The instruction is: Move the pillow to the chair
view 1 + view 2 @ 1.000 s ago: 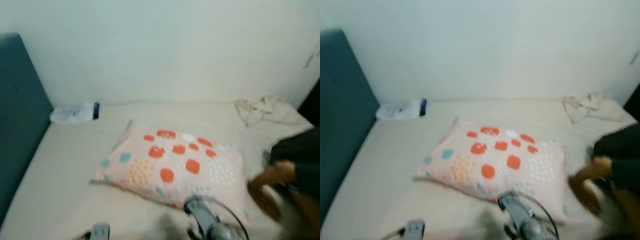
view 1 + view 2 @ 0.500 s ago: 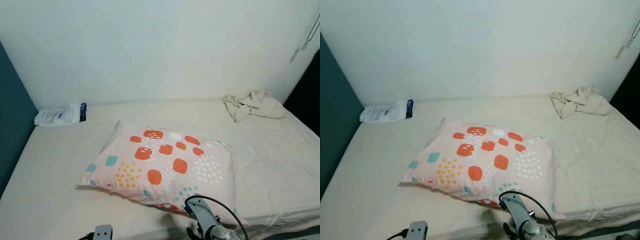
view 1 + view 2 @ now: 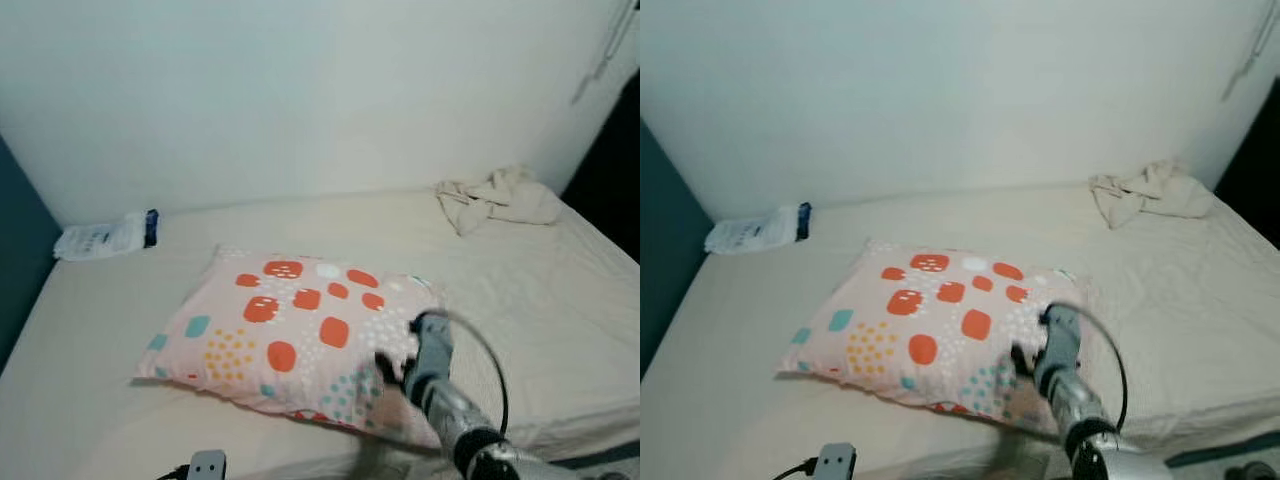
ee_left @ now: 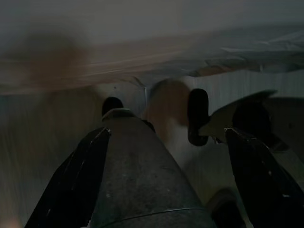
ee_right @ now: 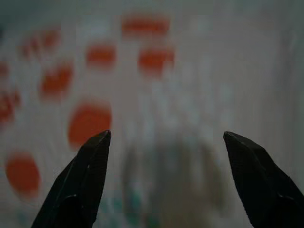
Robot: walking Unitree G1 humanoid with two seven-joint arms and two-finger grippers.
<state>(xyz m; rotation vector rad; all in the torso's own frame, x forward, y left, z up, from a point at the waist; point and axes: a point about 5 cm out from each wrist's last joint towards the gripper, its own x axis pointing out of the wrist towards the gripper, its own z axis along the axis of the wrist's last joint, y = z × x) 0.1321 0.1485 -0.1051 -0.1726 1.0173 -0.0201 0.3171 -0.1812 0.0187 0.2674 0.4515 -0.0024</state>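
Where right gripper (image 5: 164, 185) hovers, pillow (image 3: 290, 335) beneath

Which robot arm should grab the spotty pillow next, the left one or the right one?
Probably the right. The right gripper is open just above the pillow on the bed, near its right end. The left gripper hangs low beside the bed, away from the pillow.

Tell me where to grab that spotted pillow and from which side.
Probably best: the near right corner of the pillow, approached from the front edge of the bed, where the right gripper hovers open. The pillow lies flat and soft, so its thin corner should pinch more easily than its puffy middle.
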